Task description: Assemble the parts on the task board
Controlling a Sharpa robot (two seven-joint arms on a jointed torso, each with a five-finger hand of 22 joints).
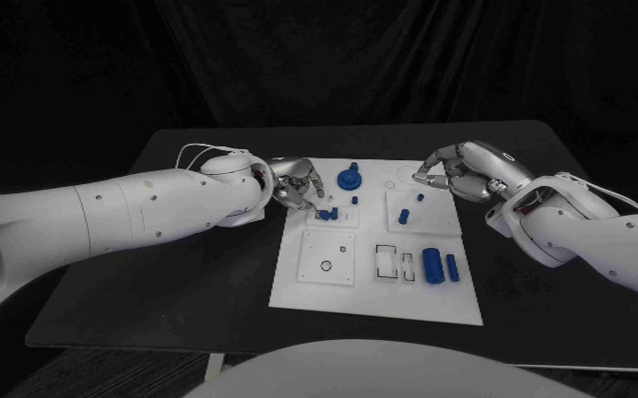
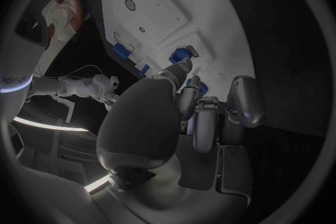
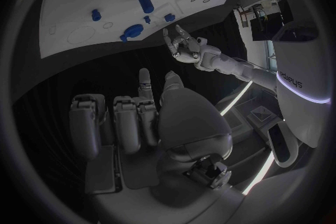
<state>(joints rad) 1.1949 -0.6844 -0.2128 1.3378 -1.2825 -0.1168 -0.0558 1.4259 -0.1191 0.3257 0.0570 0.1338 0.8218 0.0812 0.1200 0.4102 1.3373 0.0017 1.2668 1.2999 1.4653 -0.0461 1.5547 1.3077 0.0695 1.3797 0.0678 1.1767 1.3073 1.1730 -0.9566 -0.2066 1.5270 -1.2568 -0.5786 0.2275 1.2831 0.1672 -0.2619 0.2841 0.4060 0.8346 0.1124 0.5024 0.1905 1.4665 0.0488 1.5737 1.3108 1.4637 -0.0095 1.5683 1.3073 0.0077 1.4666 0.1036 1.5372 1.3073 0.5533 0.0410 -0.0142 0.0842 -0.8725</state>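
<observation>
The white task board [image 1: 379,274] lies mid-table. My left hand [image 1: 295,186] is at the board's far left, fingertips down over a small plate with two little blue parts [image 1: 328,214]. In the left wrist view a small blue part [image 2: 198,88] sits at the thumb's tip, beside another blue part [image 2: 181,55] on the board. My right hand [image 1: 459,169] hovers over the board's far right corner, fingers curled in with nothing in them. A blue knob [image 1: 349,177] stands at the far edge between the hands. The right wrist view shows the knob [image 3: 131,32] and the left hand [image 3: 183,45].
Two short blue pegs [image 1: 403,216] stand on a small plate right of centre. Two blue cylinders [image 1: 432,264] lie near the board's near right edge, next to two rectangular slots [image 1: 385,263]. A square plate with a round hole [image 1: 327,260] sits near left. Black table [image 1: 173,278] surrounds the board.
</observation>
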